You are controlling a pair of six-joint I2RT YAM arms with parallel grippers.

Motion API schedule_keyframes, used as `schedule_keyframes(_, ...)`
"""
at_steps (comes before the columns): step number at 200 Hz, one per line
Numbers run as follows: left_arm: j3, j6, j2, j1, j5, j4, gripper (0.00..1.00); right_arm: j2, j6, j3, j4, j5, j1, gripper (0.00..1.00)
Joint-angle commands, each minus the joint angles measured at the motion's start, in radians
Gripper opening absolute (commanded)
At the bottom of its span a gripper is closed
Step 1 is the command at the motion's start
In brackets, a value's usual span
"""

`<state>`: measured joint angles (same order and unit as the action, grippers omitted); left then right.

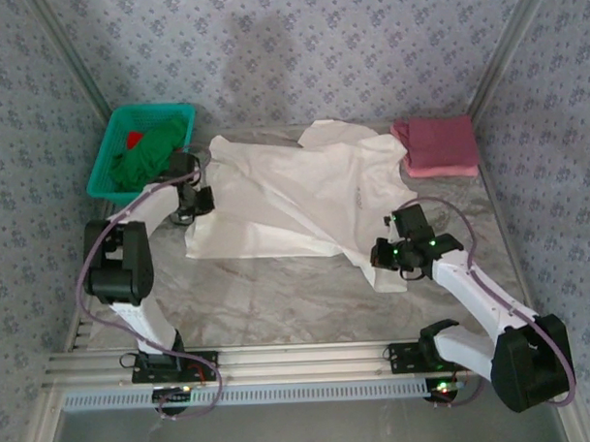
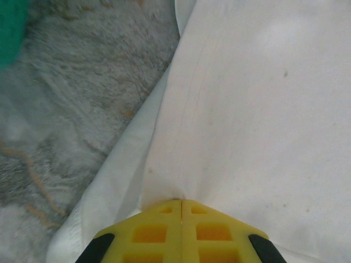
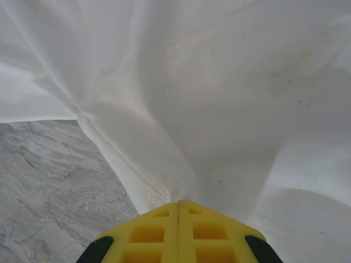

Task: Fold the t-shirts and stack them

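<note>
The right claw [image 3: 179,204], nearly closed, grips the near corner of the cream-white t-shirt [image 1: 294,197] spread on the bench [image 1: 278,299], the left claw [image 2: 181,201] likewise pinches its left edge farther back, and the pink t-shirt [image 1: 438,146] lies folded at far right.

Two t-shirts on one bench [image 1: 278,299]: one cream-white t-shirt [image 1: 304,196] at centre, one pink t-shirt [image 1: 438,146] at two o'clock. One teal basket [image 1: 104,162] at ten o'clock, containing one green cloth [image 1: 147,156] and one red item [image 1: 132,139]. Two arms: one left end effector [image 2: 181,205], one right end effector [image 3: 179,204].
</note>
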<state>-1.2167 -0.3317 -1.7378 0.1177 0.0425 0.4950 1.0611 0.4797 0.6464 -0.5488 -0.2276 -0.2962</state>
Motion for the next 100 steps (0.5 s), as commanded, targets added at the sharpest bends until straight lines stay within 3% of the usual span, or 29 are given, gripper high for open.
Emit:
schedule_keyframes(1,0.017,-0.015,0.093,-0.021,-0.026,0.081,0.00,-0.033,0.006,0.041,-0.075,0.025,0.045,0.00)
schedule_keyframes(48,0.136,-0.036,0.281,-0.099,-0.007,0.192,0.00,-0.093,-0.022,0.108,-0.170,0.027,0.116,0.00)
schedule_keyframes(100,0.278,-0.069,0.430,-0.145,0.050,0.263,0.00,-0.124,-0.045,0.123,-0.232,-0.044,0.111,0.00)
